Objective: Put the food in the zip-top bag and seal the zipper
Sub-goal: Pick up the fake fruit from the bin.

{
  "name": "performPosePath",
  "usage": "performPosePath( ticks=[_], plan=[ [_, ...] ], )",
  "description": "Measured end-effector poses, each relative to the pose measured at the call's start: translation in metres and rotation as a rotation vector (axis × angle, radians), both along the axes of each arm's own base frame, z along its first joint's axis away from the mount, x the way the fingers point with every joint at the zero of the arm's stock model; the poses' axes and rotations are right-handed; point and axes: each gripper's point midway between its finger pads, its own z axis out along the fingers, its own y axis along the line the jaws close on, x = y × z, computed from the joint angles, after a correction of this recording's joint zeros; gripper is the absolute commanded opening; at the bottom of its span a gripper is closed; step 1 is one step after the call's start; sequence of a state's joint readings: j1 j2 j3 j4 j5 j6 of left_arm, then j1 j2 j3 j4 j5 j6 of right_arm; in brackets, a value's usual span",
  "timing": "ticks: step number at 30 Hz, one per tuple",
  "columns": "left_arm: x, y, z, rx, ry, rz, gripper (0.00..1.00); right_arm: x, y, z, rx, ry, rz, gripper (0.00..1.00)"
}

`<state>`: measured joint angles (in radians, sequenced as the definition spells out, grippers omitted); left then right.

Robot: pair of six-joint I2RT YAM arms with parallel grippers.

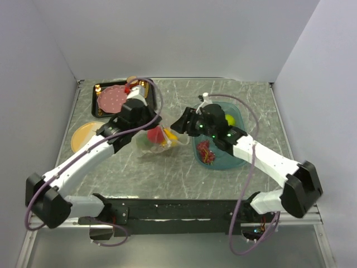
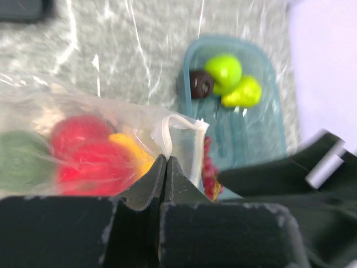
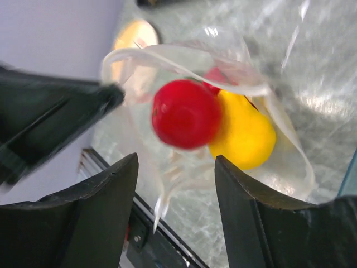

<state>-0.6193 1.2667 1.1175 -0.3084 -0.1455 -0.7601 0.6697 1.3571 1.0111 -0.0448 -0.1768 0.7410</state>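
- Food (image 1: 154,135) lay divided: a yellow ball (image 3: 245,137), red pieces and a green one sat inside the zip-top bag (image 1: 142,146), at the middle of the surface (image 1: 167,176).
- We saw the left fingers (image 2: 146,187) pressed together, pinching the bag's edge just beside the zipper (image 2: 187,121).
- The right fingers (image 3: 106,206) stood spread at the bag's open mouth, gripping nothing; a red ball (image 3: 186,114) sat just beyond their tips, touching neither.
- In the teal tray (image 1: 223,163), just right of the bag, we counted two yellow-green fruits (image 2: 224,72), a dark brown ball (image 2: 199,84) and a dark red bunch (image 1: 205,151).
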Motion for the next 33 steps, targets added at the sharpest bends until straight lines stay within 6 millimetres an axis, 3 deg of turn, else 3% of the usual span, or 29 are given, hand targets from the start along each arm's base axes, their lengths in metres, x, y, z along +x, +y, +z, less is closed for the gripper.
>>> performPosePath(
  ticks=[3,5,8,12,16,23,33],
  plan=[
    [0.001,0.023,0.013,-0.045,-0.027,0.050,0.01,-0.001,-0.017,0.022,0.028,-0.054,-0.038,0.82],
    [0.006,0.035,0.025,-0.065,-0.051,0.082,0.01,0.002,-0.034,0.030,0.015,-0.075,-0.090,0.84],
    [0.010,0.039,0.027,-0.072,-0.053,0.089,0.01,0.013,-0.063,0.024,-0.055,-0.080,-0.189,0.89],
    [0.011,0.032,0.009,-0.060,-0.005,0.058,0.01,0.022,-0.105,-0.015,-0.218,0.001,-0.295,0.93],
    [0.009,0.028,-0.015,-0.041,0.051,0.039,0.01,0.016,-0.131,-0.060,-0.377,0.107,-0.317,0.93],
    [0.007,0.024,-0.024,-0.039,0.076,0.018,0.01,-0.012,-0.146,-0.109,-0.508,0.206,-0.247,0.94],
    [0.007,0.023,-0.024,-0.044,0.076,0.015,0.01,-0.017,-0.145,-0.162,-0.608,0.312,-0.167,0.82]
  ],
)
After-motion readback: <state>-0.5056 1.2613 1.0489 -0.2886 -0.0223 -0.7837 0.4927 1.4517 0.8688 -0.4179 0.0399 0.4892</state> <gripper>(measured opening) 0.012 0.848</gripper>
